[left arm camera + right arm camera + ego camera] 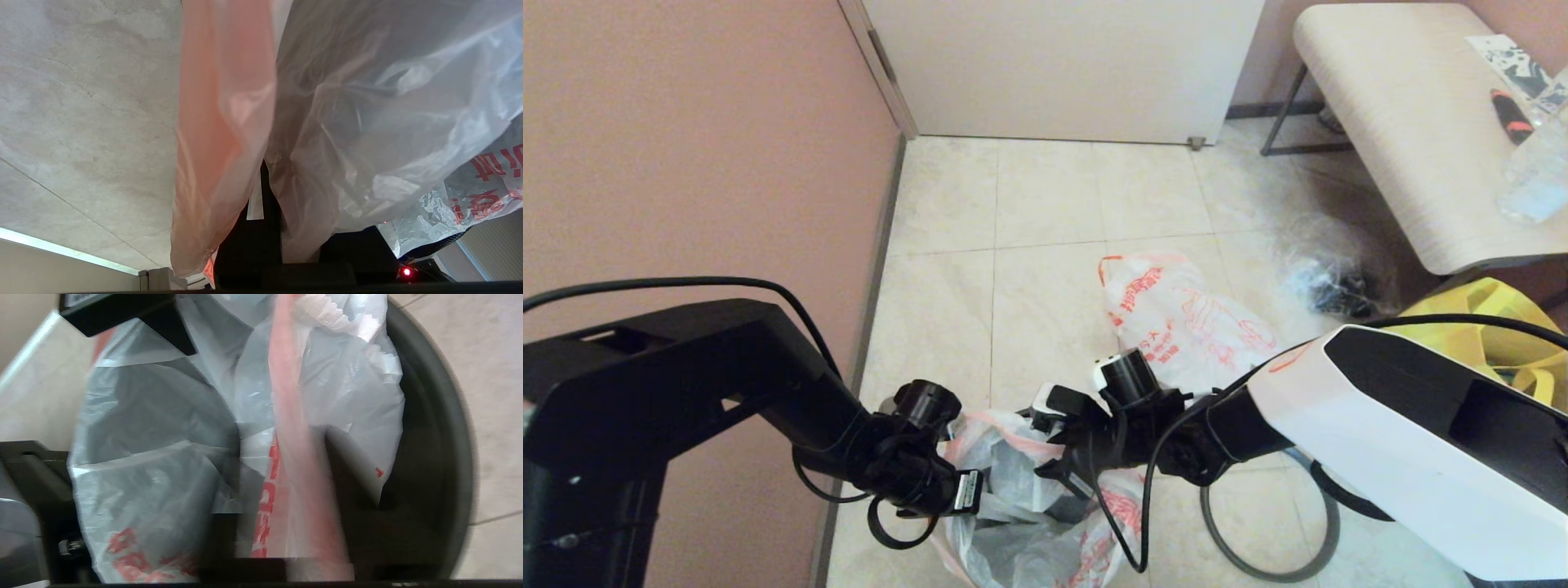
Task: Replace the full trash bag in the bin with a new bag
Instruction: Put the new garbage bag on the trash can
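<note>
The limp white new bag with red lettering hangs spread between my two grippers at the bottom of the head view. My left gripper is shut on its edge; an orange-red handle drapes over one finger. My right gripper is closing, part-open, above the bin, a round black bucket, with the other handle running between its fingers. From the head view the bin is hidden under the bag. The bulgy full trash bag lies on the floor tiles beyond both grippers.
A clear plastic bag with dark contents lies right of the full bag. A yellow tote sits under a pale bench holding a bottle. The pink wall is close on the left and a white door stands behind.
</note>
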Controlling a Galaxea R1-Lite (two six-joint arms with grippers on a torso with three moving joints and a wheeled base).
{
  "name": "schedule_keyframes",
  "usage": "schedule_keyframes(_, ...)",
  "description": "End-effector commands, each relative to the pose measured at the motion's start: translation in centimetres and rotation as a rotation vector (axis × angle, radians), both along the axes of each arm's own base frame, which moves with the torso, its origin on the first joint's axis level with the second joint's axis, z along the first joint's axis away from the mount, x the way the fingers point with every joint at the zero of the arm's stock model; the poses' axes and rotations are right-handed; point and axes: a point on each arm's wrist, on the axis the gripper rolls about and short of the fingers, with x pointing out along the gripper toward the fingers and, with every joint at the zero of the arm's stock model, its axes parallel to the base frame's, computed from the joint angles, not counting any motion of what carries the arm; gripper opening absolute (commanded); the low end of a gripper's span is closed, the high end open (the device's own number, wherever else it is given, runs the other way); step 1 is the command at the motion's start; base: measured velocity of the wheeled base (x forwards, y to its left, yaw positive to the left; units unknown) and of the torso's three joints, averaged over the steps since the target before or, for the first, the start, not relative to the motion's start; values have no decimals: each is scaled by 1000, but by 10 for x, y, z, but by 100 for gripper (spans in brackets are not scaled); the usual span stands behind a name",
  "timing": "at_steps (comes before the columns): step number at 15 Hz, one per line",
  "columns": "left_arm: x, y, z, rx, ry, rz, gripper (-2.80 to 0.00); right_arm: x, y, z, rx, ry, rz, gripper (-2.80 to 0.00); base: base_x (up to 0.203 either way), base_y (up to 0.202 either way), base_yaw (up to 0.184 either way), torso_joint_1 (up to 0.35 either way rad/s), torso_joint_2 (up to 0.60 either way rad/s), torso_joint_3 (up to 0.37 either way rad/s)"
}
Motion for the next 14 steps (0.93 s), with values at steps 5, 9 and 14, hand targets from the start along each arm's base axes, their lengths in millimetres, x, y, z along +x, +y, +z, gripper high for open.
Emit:
schedule_keyframes(5, 0, 0, 0, -2, 1, 2, -280, -2, -1, 2, 0, 33, 7, -280, 0, 0, 0, 0, 0, 0)
schedule_keyframes(9, 0, 0, 1, -4, -1, 4, -280, -1, -14, 23, 1, 0, -33, -280, 0, 0, 0, 0, 0, 0)
schedule_keyframes(14, 0, 0, 3, -11, -3, 5, -280, 1, -31, 29, -197, -94, -188, -280, 0, 0, 0, 0, 0, 0)
